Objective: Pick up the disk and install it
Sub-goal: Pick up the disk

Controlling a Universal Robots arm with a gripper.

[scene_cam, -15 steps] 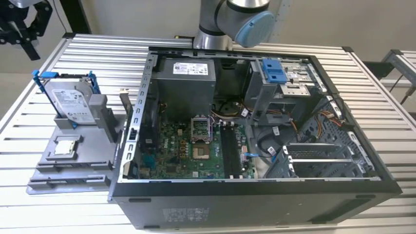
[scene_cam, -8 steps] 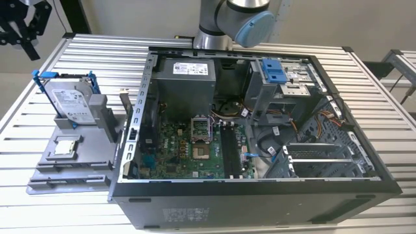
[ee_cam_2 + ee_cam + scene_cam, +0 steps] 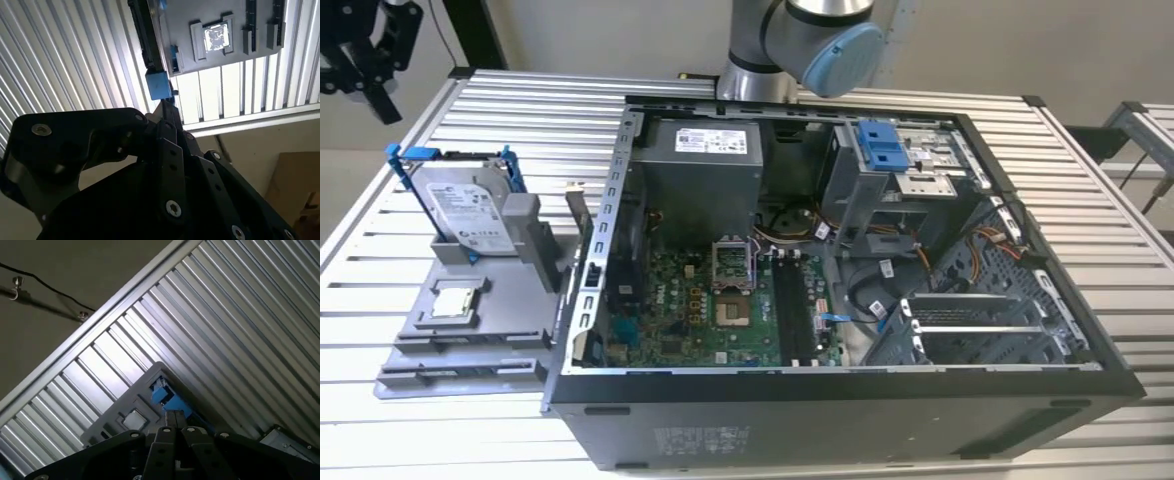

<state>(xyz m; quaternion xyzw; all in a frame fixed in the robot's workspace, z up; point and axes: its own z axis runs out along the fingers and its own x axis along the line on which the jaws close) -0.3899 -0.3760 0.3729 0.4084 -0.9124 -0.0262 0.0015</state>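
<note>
The disk [image 3: 460,205], silver-grey with a white label and blue rails, stands on edge, leaning in a grey holder [image 3: 494,310] on the exterior view's left. My black gripper [image 3: 376,85] hangs high above and beyond it, near the table's far corner. In both wrist views its fingers meet at the tips with nothing between them, so the gripper [image 3: 166,106] [image 3: 174,414] is shut. The second wrist view shows the disk [image 3: 147,35] edge-on, its blue rail end [image 3: 159,84] just past the fingertips. The blue rail [image 3: 167,397] also appears in the first wrist view.
An open computer case [image 3: 854,385] fills the middle of the slatted metal table [image 3: 494,110]. A bright-blue latch [image 3: 885,145] tops the drive bay at the far right inside it. A small square chip [image 3: 454,300] lies on the grey holder. The arm's base [image 3: 761,60] rises behind the case.
</note>
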